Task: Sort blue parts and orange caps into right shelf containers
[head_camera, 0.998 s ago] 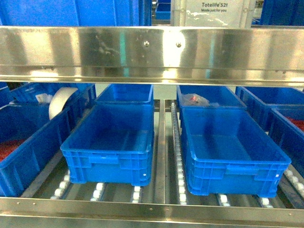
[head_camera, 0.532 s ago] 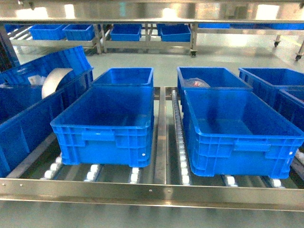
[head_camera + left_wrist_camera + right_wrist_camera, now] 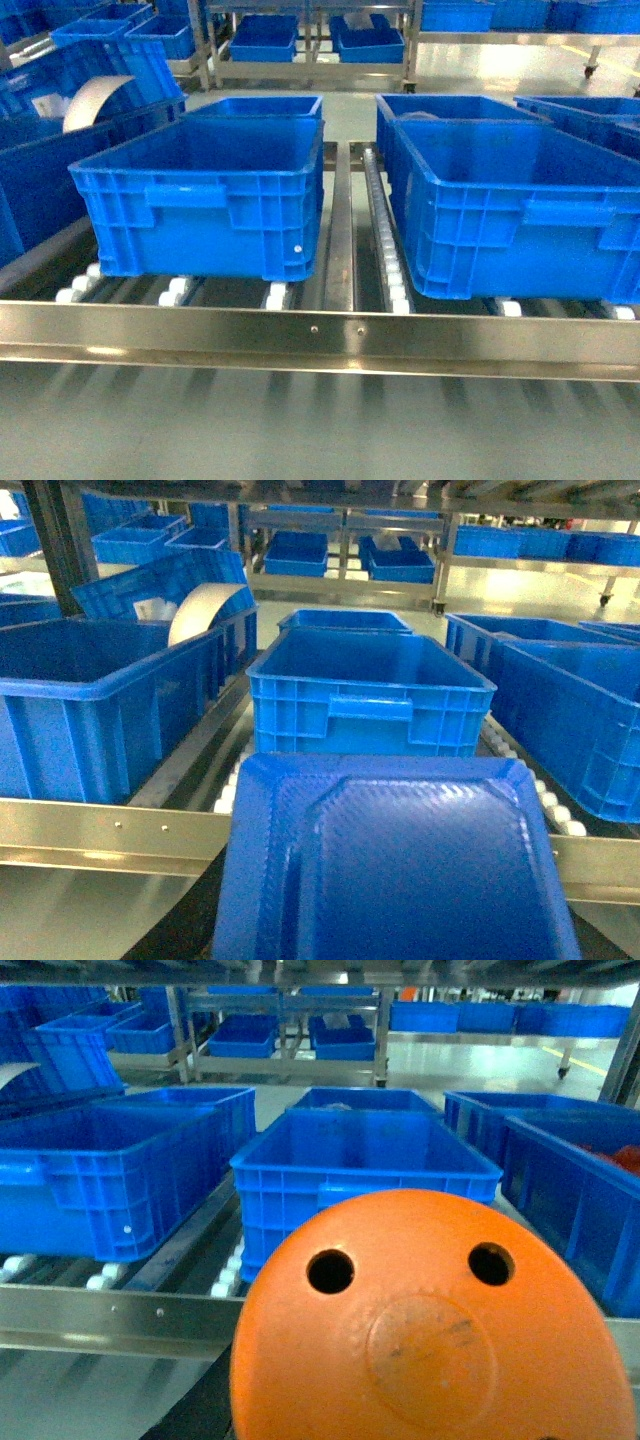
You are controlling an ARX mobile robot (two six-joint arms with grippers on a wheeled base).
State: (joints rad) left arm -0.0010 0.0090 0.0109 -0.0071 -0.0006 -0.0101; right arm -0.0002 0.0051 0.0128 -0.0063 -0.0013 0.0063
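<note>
A flat, textured blue part (image 3: 400,870) fills the lower left wrist view; it hides my left gripper's fingers, which hold it up before the shelf. An orange cap (image 3: 430,1330) with two holes fills the lower right wrist view in the same way, held by my right gripper. Two blue crates stand side by side on the roller shelf: the left one (image 3: 200,200) and the right one (image 3: 520,215). Both look empty. Neither gripper shows in the head view.
A steel front rail (image 3: 320,335) runs across the shelf edge, with white rollers (image 3: 385,250) under the crates. More blue crates stand behind and to both sides. A white roll (image 3: 90,100) leans in the far-left crate. Something orange-red lies in the crate at far right (image 3: 625,1160).
The head view has dropped: the upper steel shelf has left the frame, and the crates are now seen side-on from lower down, with the front rail across the middle.
</note>
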